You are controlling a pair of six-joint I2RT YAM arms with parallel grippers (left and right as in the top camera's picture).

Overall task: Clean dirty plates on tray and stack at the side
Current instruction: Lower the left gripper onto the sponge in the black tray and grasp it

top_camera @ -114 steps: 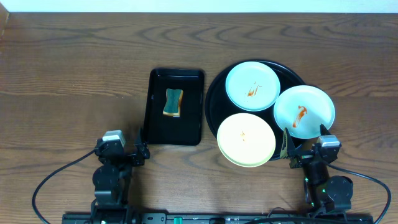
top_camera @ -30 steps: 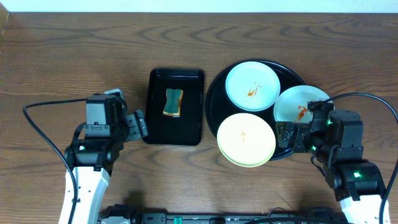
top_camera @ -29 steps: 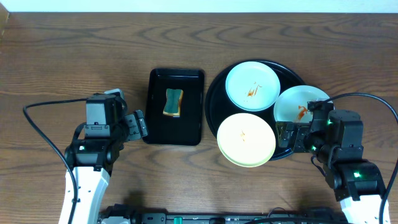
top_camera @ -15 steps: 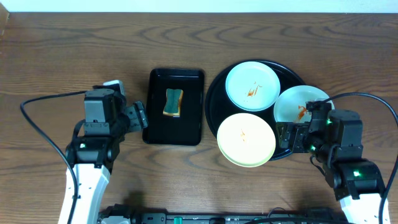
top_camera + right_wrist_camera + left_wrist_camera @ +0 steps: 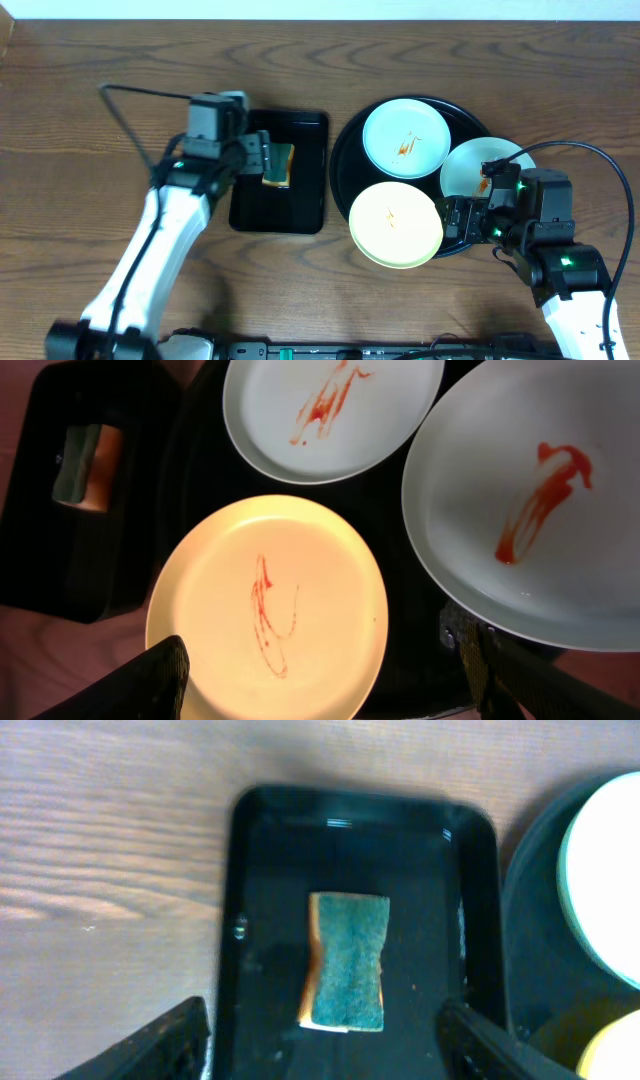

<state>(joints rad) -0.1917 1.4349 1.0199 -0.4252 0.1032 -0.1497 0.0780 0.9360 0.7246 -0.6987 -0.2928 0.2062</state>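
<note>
The round black tray (image 5: pixel 343 150) carries three sauce-streaked plates: one mint plate (image 5: pixel 405 138) at the far side, a second mint plate (image 5: pixel 488 165) at the right overlapping the rim, and the yellow plate (image 5: pixel 395 224) nearest. The left gripper (image 5: pixel 322 1038) hangs spread wide and empty above the sponge (image 5: pixel 346 960) in the rectangular tray (image 5: pixel 270 840) to the left. The right gripper (image 5: pixel 320 660), likewise spread and empty, hangs over the round tray's near right part, beside the yellow plate.
</note>
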